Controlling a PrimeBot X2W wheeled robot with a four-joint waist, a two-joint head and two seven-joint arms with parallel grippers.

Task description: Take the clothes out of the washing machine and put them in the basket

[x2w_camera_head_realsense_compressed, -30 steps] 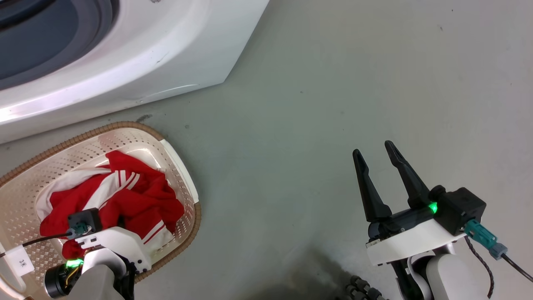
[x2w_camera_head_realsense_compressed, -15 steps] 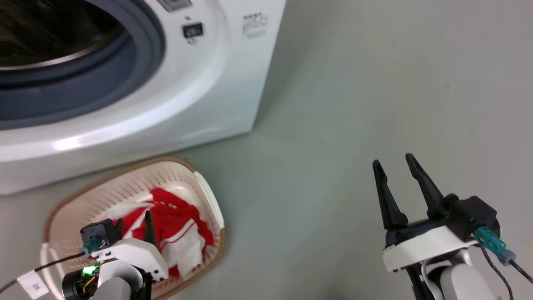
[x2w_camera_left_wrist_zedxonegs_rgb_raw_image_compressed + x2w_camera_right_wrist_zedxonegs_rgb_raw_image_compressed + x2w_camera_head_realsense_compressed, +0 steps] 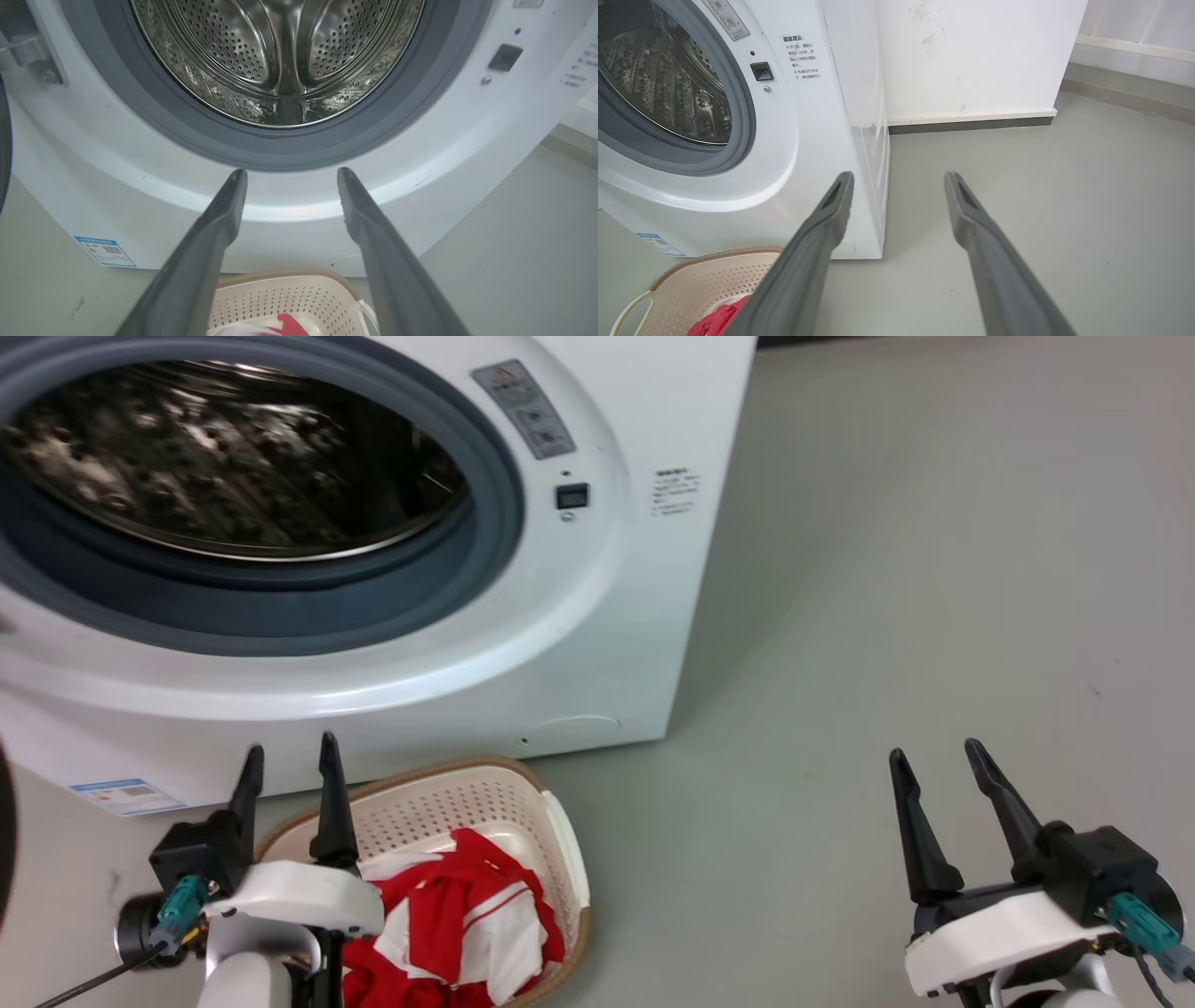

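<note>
Left claw is spread wide, holding nothing, right above the basket. The red and white clothes are piled inside it, on the floor just in front of the washing machine. Right claw is also spread and holding nothing, well off over the grey floor.

Laundry rm: washing machine, basket, bare grey floor.

Red clothes with white stripes. Cream, brown-rimmed basket dotted with holes. White washing machine, grey door ring, perforated silver drum. Grey-green floor.
</note>
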